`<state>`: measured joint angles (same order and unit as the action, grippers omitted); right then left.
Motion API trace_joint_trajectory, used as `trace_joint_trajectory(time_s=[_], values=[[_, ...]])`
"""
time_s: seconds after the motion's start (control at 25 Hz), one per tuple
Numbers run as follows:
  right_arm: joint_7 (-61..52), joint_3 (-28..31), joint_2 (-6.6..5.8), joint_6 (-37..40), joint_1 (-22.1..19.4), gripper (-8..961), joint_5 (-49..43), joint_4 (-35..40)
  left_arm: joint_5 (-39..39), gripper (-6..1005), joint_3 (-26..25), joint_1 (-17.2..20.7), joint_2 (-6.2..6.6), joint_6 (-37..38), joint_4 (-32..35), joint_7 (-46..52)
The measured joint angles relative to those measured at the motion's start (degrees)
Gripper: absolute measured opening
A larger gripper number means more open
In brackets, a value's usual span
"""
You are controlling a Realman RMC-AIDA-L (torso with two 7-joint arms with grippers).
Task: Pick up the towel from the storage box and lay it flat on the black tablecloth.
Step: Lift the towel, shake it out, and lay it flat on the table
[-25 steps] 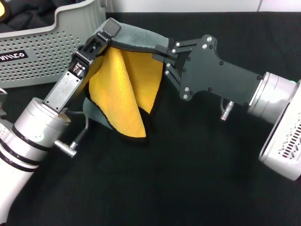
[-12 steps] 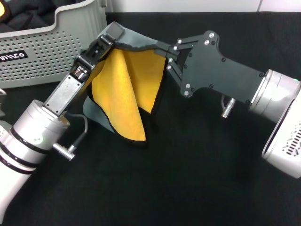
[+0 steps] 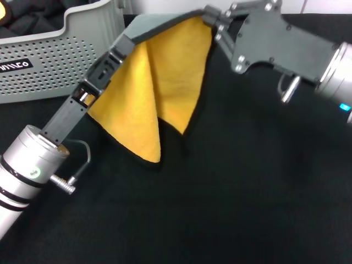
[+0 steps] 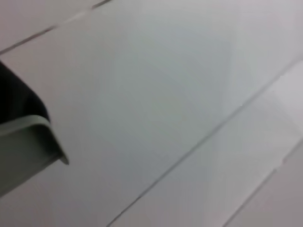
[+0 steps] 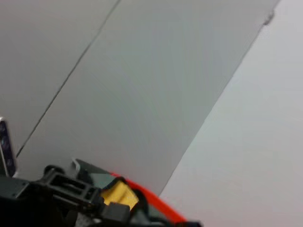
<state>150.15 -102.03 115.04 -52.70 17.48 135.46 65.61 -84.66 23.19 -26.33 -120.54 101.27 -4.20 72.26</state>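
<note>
A pale wall is backing the counter, which the large matte black tablecloth (image 3: 231, 198) is covering. The left hand (image 3: 124, 42) is opening to let go of one upper corner and the right hand (image 3: 211, 15) is pinching the other upper corner of the orange-yellow, grey-backed soft towel (image 3: 157, 88), with its top edge stretched between them above the cloth. The perforated light grey plastic storage box (image 3: 55, 55) is standing left of it.

White lettering runs across a black label (image 3: 14, 66) on the side of the grey storage box (image 3: 60, 60), cut off at the picture's edge. The visible part looks like "WINCO", though the letters are too unclear to be sure.
</note>
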Motion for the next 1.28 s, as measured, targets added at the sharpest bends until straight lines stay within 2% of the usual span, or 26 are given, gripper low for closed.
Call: trace_joint_trajectory(time_s=[0.12,0.24,0.4,0.44,0.48,0.56,0.68,0.88,0.96,1.16,1.28], values=[[-13.1,5.2,0.05,0.1,0.8,9,-10.2,3.5,-0.7,299,2.2,0.0,0.16,0.7,2.1,-2.3],[-24.7,9.7,0.28,-0.1,1.8,9,-20.0,7.6,-0.7,349,6.1,0.4,0.35,2.4,5.5,-5.6],[-42.3,17.4,-0.25,-4.2,5.0,9,-30.3,12.0,-0.7,396,8.3,2.5,0.43,6.7,10.1,-9.8],[-46.5,21.1,-0.13,-6.8,6.2,9,-31.9,12.0,-0.6,403,8.3,3.2,0.45,8.0,11.0,-11.2],[-46.8,21.5,-0.10,-7.1,6.2,9,-31.9,12.0,-0.2,410,8.2,3.8,0.46,8.7,11.5,-12.9],[-50.1,26.0,0.00,-10.1,7.1,9,-32.6,11.8,0.8,424,7.9,5.2,0.46,9.8,11.9,-16.7],[-55.8,30.9,-0.79,-13.5,8.5,9,-33.6,11.9,1.2,446,8.2,6.2,0.54,9.6,12.0,-22.0],[-62.4,33.2,-2.56,-14.7,11.1,9,-34.9,12.3,-1.9,481,8.6,6.5,0.23,6.9,11.1,-32.5],[-63.6,33.3,-2.66,-14.7,11.8,9,-35.4,12.4,-3.1,495,8.8,5.5,-0.03,5.1,9.0,-39.1],[-64.2,33.3,-1.51,-13.2,13.3,9,-36.4,12.1,-3.7,505,10.1,2.5,-0.18,0.7,0.1,-56.2],[-64.3,33.1,-0.10,-11.5,14.9,9,-38.1,11.8,-3.4,506,10.0,1.3,-0.20,-1.3,-4.5,-63.7]])
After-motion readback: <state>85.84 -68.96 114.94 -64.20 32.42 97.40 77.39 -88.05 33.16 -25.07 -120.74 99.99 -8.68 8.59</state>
